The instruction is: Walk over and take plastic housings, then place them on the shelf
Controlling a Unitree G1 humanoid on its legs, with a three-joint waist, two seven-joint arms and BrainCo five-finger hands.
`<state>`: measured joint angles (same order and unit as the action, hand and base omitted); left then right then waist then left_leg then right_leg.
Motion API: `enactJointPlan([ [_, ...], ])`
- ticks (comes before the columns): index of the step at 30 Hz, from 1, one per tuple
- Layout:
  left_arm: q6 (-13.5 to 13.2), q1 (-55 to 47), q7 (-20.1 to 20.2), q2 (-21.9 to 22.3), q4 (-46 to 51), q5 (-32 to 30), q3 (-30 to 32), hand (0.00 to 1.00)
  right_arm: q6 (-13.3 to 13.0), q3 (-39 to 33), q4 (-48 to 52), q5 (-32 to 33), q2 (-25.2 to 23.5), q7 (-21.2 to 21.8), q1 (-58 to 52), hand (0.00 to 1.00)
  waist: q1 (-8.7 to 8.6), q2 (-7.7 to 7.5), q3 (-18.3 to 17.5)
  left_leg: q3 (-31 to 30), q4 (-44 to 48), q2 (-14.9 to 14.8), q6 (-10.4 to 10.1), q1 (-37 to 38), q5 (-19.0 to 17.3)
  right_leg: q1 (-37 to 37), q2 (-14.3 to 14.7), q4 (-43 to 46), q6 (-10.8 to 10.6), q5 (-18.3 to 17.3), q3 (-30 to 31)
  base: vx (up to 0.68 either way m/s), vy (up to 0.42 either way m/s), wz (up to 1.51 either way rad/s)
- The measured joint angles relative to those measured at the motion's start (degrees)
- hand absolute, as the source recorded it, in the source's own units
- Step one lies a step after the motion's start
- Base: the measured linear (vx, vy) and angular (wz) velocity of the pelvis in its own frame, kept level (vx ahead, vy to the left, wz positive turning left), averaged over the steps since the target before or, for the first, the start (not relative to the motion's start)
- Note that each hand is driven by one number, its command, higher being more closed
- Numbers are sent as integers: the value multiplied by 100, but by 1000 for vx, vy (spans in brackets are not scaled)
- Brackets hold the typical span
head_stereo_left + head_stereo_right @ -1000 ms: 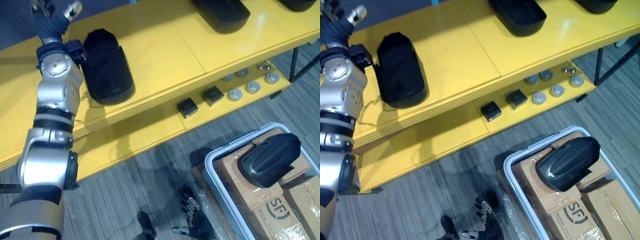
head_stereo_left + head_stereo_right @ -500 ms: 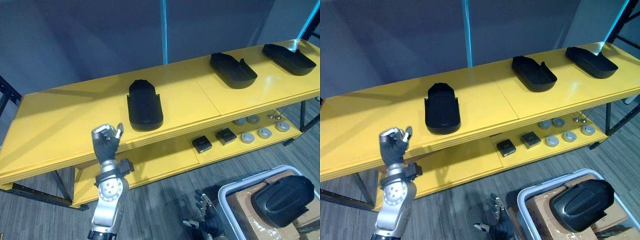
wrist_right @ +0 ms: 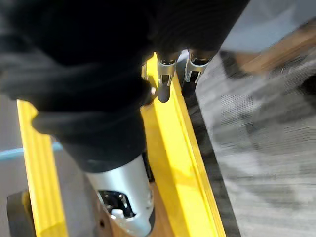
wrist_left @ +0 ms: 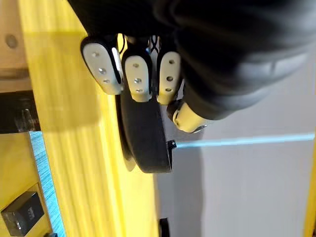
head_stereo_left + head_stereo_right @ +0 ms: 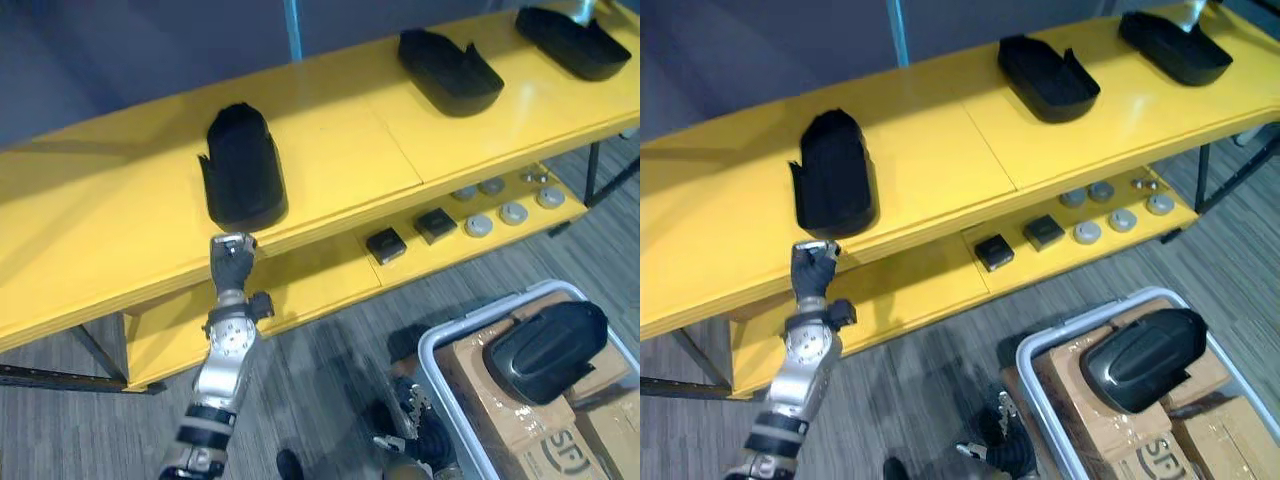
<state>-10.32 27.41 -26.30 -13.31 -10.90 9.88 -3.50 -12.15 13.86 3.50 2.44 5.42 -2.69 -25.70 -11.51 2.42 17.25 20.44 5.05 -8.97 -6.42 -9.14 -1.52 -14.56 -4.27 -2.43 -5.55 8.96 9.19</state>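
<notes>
Three black plastic housings lie on the yellow shelf's top board (image 5: 340, 150): one on the left (image 5: 240, 170), one in the middle (image 5: 450, 70), one at the far right (image 5: 572, 28). A further black housing (image 5: 545, 350) rests on cardboard boxes in a grey bin. My left hand (image 5: 232, 262) is raised in front of the shelf edge, just below the left housing, its fingers (image 4: 138, 74) curled into a fist with nothing in it. My right hand (image 5: 998, 440) hangs low by the bin with its fingers (image 3: 165, 74) straight and empty.
The grey-rimmed bin (image 5: 430, 350) with cardboard boxes stands on the floor at the lower right. On the lower shelf board lie two small black boxes (image 5: 385, 243) and several silver discs (image 5: 510, 212). Bare yellow board lies between the housings.
The view has pulled back from the shelf. My left hand has come away from the left housing, dropped to the front of the shelf edge and curled into a fist. The housing stays on the shelf.
</notes>
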Motion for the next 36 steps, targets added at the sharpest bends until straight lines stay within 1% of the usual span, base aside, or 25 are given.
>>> enactJointPlan([
  [3, -70, 275, -68, -32, -46, 76, -18, 100, -30, 115, -5, 1, 77, -55, 74, 0, -12, -13, 32, 141, 228, -72, 7, -169, -136, -161, 45, -4, 1, 38, 148, 11, 25, -30],
  [5, -130, 540, -67, -46, -125, 140, -38, 100, -31, 214, -6, 7, 90, -64, 101, 0, -26, -21, 147, 156, 327, -110, -12, -205, -194, -169, 67, -6, 1, 46, 174, 15, 22, -10],
  [9, -201, 831, -73, -83, -201, 243, -88, 100, -31, 317, -18, 24, 83, -62, 125, 0, -22, -25, 203, 159, 387, -130, -16, -320, -213, -258, 79, -5, 3, 54, 188, 1, 6, -1],
  [14, -236, 1261, -87, -441, -577, 405, -71, 100, -31, 316, -96, 27, 85, -62, 144, 0, -23, -65, 289, 212, 429, -133, -11, -376, -234, -336, 79, 2, -2, 69, 251, -6, 30, -5],
  [16, -234, 1421, -95, -507, -684, 565, -55, 100, -32, 319, -100, 28, 83, -63, 146, 0, -25, -82, 318, 236, 432, -133, -6, -372, -241, -342, 80, 2, -3, 70, 269, 3, 30, -6],
  [18, -244, 1589, -121, -598, -803, 587, -17, 100, -32, 337, -132, 30, 83, -63, 149, 0, -31, -120, 358, 274, 443, -136, 11, -370, -259, -355, 82, 2, -6, 73, 300, 2, 31, -7],
  [22, -246, 1831, -193, -748, -985, 698, -3, 100, -34, 473, -272, 63, 83, -61, 150, 0, -31, -152, 427, 291, 452, -135, 14, -371, -274, -360, 80, 0, -7, 73, 317, 1, 22, -2],
  [24, -242, 1999, -227, -898, -1184, 712, 2, 100, -34, 553, -274, 63, 64, -57, 151, 0, -36, -180, 456, 291, 452, -135, 14, -370, -274, -359, 81, 0, -8, 73, 317, 0, 0, 0],
  [27, -239, 2111, -228, -990, -1318, 828, 49, 100, -34, 541, -280, 73, 48, -57, 151, 0, -34, -199, 468, 291, 451, -131, 14, -370, -274, -358, 78, 1, -8, 74, 317, 0, 0, 0],
  [32, -234, 2089, -223, -976, -1302, 929, 56, 100, -34, 539, -358, 153, 46, -56, 152, 0, -26, -200, 469, 282, 448, -127, 15, -344, -273, -326, 73, 0, -8, 74, 308, 0, 0, 0],
  [35, -235, 1609, -213, -700, -755, 941, 21, 100, -32, 536, -484, 151, 45, -57, 158, 0, -28, -200, 469, 269, 398, -118, 15, -201, -273, -175, 65, -41, -9, 73, 287, 4, 8, 2],
  [36, -238, 1319, -206, -513, -450, 941, -37, 100, -32, 523, -481, 151, 43, -57, 164, 0, -27, -199, 467, 251, 358, -108, 15, -104, -273, -57, 57, -83, -9, 72, 265, 11, 22, 9],
])
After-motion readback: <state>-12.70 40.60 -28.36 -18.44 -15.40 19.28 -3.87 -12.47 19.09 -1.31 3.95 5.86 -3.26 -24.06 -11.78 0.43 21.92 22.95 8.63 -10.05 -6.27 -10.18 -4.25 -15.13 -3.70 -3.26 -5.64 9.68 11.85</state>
